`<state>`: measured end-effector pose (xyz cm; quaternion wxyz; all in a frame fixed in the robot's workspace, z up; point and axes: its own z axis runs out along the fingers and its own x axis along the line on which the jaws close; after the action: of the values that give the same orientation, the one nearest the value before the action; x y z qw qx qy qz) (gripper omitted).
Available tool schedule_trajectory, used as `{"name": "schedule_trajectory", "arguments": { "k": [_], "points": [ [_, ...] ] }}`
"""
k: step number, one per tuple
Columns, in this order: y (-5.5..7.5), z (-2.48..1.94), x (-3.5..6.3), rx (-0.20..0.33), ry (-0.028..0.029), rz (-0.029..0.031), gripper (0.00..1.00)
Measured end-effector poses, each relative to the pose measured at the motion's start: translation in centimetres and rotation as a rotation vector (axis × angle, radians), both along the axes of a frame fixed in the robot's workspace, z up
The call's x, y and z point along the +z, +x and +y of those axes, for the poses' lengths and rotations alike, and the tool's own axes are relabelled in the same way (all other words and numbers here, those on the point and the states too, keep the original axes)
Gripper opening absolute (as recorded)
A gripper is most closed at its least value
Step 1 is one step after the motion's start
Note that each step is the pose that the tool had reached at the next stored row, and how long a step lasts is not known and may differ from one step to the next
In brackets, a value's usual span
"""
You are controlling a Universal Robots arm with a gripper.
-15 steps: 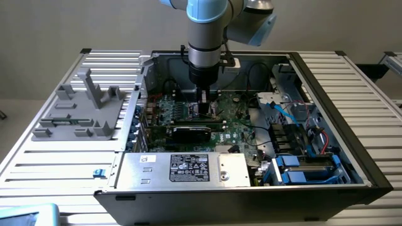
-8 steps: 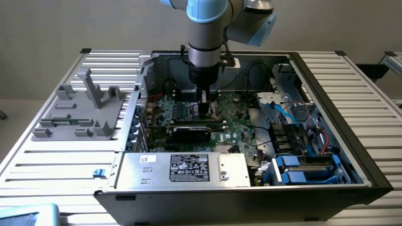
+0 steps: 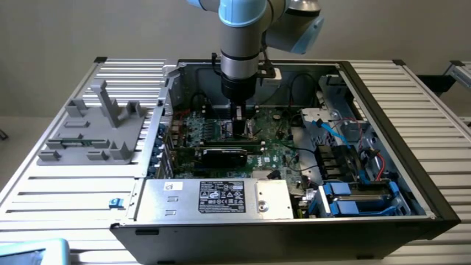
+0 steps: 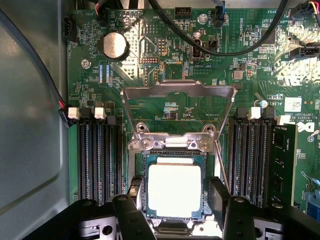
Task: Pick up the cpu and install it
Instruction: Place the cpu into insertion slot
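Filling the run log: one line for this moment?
gripper: low at socket | chip: lined up with socket, seating unclear | metal frame: flipped open

Cpu [image 4: 175, 192]: small flat square chip, pale silver-beige metal top w/ rounded corners, thin green substrate rim showing round it. Lies flat, top up, directly below the claw [image 4: 177, 188] & centred in its span, edges square to it. Claw touching it or not: can't tell. Top glares bright, no markings legible.
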<state>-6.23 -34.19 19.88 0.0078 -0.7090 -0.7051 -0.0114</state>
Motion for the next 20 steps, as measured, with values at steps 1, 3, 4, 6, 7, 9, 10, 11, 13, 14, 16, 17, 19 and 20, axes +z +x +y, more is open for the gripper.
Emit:
{"name": "schedule_trajectory", "arguments": {
  "k": [1,3,4,6,7,9,10,11,13,14,16,17,19,20],
  "points": [
    [0.0,0.0,0.04,0.0,-0.0001,-0.0004,0.64],
    [0.0,0.0,0.32,0.0,-0.0002,-0.0016,0.64],
    [0.0,0.0,0.56,0.0,-0.0001,-0.0026,0.64],
    [0.0,0.0,1.25,0.0,-0.0001,-0.0037,0.64],
    [0.0,0.0,1.63,0.0,0.0,-0.004,0.64],
    [0.0,0.0,2.46,0.0,0.0,-0.0042,0.64],
    [0.0,0.0,2.91,0.0,-0.0001,-0.0043,0.64],
    [0.0,0.0,3.36,0.0,-0.0002,-0.0042,0.64],
    [0.0,-0.01,4.3,0.0,-0.0002,-0.0042,0.64],
    [0.1,0.0,4.74,0.0,0.0001,-0.0044,0.64],
    [0.2,-0.01,5.64,0.0,0.0,-0.0043,0.64],
    [0.3,-0.01,6.07,0.0,-0.0002,-0.0042,0.64],
    [0.6,-0.01,6.82,0.0,-0.0002,-0.0041,0.64],
    [0.7,-0.01,7.13,0.0,0.0,-0.0035,0.64]
  ]
}}
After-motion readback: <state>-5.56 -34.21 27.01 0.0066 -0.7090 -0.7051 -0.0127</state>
